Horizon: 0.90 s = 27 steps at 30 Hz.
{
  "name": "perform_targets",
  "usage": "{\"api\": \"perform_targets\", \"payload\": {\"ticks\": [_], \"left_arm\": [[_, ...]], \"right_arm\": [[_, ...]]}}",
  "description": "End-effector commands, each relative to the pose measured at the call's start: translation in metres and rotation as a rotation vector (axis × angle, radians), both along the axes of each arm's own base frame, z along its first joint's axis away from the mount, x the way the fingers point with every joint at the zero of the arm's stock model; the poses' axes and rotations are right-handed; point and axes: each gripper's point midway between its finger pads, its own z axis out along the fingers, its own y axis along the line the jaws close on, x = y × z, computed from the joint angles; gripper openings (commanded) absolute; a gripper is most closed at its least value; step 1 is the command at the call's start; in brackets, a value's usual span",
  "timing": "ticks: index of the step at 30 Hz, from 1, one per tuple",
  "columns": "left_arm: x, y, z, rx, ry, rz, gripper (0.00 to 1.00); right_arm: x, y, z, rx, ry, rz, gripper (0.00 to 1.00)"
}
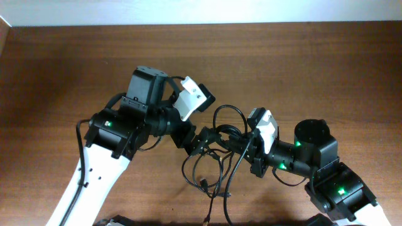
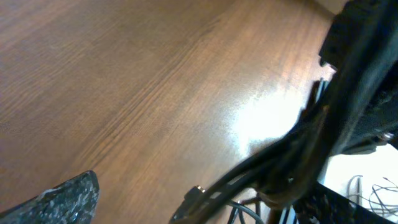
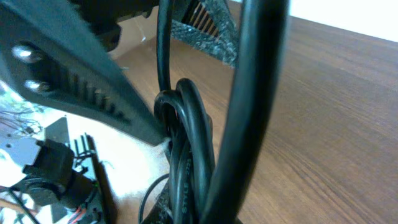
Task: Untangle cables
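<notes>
Left gripper [image 1: 202, 140] seemingly amid cables [image 1: 221, 133], mid table [image 1: 326, 69]

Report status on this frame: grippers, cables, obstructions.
Left gripper and right gripper both at the tangle, left jaws open, right jaws closed on it. Cables bunched between them, loops hanging above the table. Nothing else in the way.

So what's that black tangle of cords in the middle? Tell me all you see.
The cords are several thin, black, rubbery-looking strands bunched together mid-table, loose loops spreading out, some trailing toward the near edge. A small plug end shows low down. They hang above the wooden table, with the jaws of the left arm and right arm meeting the bunch from either side; only the right jaws pinch it.
</notes>
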Motion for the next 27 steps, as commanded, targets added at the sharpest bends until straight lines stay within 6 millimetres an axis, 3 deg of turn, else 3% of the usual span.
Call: {"api": "perform_targets", "payload": {"ticks": [1, 3, 6, 7, 9, 11, 14, 18, 21, 24, 26, 27], "left_arm": [[0.008, 0.002, 0.010, -0.002, -0.042, 0.037, 0.97], [0.010, 0.001, 0.012, -0.008, -0.055, 0.038, 0.97], [0.022, 0.000, 0.020, -0.025, -0.097, 0.075, 0.85], [0.030, 0.006, 0.017, -0.003, -0.092, 0.143, 0.84], [0.050, 0.027, 0.009, 0.063, -0.071, 0.343, 0.66], [0.053, 0.030, 0.009, 0.057, -0.053, 0.386, 0.64], [0.046, 0.020, 0.013, 0.009, -0.020, 0.344, 0.63], [0.030, 0.007, 0.015, -0.046, 0.041, 0.255, 0.65], [0.029, 0.017, 0.006, 0.002, 0.059, 0.296, 0.45], [0.038, 0.043, -0.010, 0.070, 0.144, 0.521, 0.43], [0.024, 0.040, -0.016, 0.054, 0.255, 0.535, 0.44], [0.011, 0.030, -0.015, 0.016, 0.316, 0.470, 0.45]], "right_arm": [[-0.012, 0.006, 0.012, 0.055, 0.006, 0.067, 0.04], [-0.019, 0.012, 0.020, 0.089, -0.008, 0.123, 0.04], [-0.018, 0.013, 0.018, 0.103, 0.040, 0.113, 0.04], [-0.018, 0.013, 0.018, 0.102, 0.043, 0.114, 0.04], [-0.018, 0.013, 0.018, 0.102, 0.042, 0.115, 0.08], [-0.018, 0.014, 0.019, 0.105, 0.037, 0.115, 0.08], [-0.024, 0.018, 0.029, 0.140, 0.010, 0.169, 0.08], [-0.022, 0.017, 0.028, 0.136, 0.009, 0.158, 0.08], [-0.006, 0.009, 0.018, 0.106, 0.061, 0.033, 0.08], [0.013, -0.001, 0.005, 0.093, 0.148, -0.126, 0.07], [0.030, -0.011, 0.002, 0.101, 0.172, -0.250, 0.07], [0.034, -0.011, 0.006, 0.115, 0.162, -0.262, 0.07]]}}
